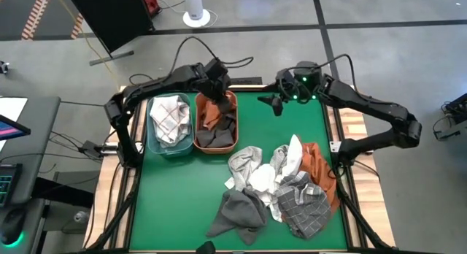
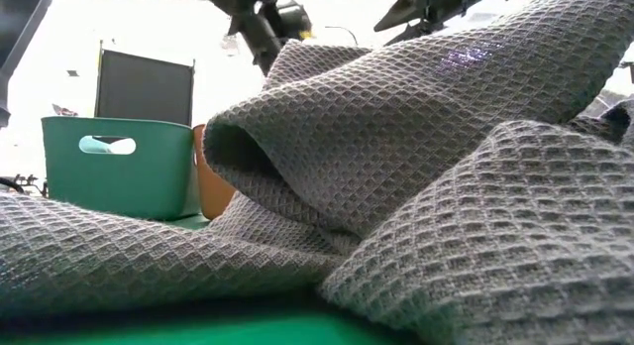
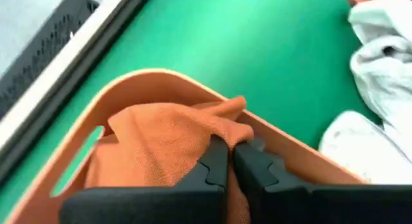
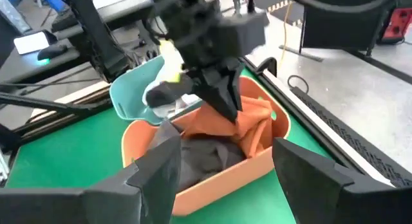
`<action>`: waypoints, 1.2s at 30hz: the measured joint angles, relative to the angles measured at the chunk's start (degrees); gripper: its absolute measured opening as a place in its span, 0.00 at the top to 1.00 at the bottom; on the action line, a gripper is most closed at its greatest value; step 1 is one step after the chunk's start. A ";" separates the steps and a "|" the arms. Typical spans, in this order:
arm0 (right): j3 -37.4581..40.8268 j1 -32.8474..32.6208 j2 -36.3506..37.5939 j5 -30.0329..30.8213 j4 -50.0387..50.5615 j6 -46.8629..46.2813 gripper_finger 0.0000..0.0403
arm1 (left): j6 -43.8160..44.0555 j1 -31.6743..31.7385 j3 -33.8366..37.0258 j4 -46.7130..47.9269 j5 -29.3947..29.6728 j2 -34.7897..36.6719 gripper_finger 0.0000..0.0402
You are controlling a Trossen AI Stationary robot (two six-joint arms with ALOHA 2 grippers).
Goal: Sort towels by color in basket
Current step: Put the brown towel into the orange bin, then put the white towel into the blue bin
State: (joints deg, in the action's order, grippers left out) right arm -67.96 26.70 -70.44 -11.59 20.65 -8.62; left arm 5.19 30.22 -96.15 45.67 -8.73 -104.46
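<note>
A rust orange towel [image 1: 208, 110] lies bunched in the far end of the orange basket [image 1: 232, 141], over a dark grey towel [image 1: 216, 138]. My left gripper [image 3: 230, 150] stands over that basket, shut on the orange towel; it also shows in the right wrist view [image 4: 223, 102]. A white grid-checked towel [image 1: 169, 117] fills the teal basket [image 1: 151, 141]. My right gripper [image 1: 276, 103] hangs open and empty over the table's far side, right of the orange basket. A pile of white, grey, checked and orange towels [image 1: 281, 188] lies at the near right. My left gripper pinches a bunched fold [image 3: 222, 130] at the top of the orange towel between its two fingertips [image 3: 215, 163]. The fingers come from above, pointing down into the basket's far end. The cloth rises to a peak at the fingers, and the rest of it lies in the basket.
The two baskets stand side by side at the far left of the green mat [image 1: 292, 130]. A dark grey waffle towel [image 2: 416, 167] from the pile lies right before the low camera. Wooden rails edge the table. Bare mat lies between the baskets and the pile.
</note>
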 joint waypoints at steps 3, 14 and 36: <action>0.00 -0.88 1.16 1.21 2.52 0.03 0.33 | -0.28 -0.10 4.08 -1.97 0.00 0.03 1.00; -0.01 -3.59 4.19 4.30 5.47 -0.41 0.33 | -3.64 -2.84 22.08 -13.91 0.10 0.00 0.88; 0.00 -13.42 4.88 4.26 33.45 0.49 0.33 | -4.57 -3.37 3.02 4.64 0.78 -0.01 0.30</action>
State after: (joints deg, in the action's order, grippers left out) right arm -67.96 13.28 -65.56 -7.33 54.10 -8.13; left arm 0.63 26.85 -93.13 50.31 -7.95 -104.47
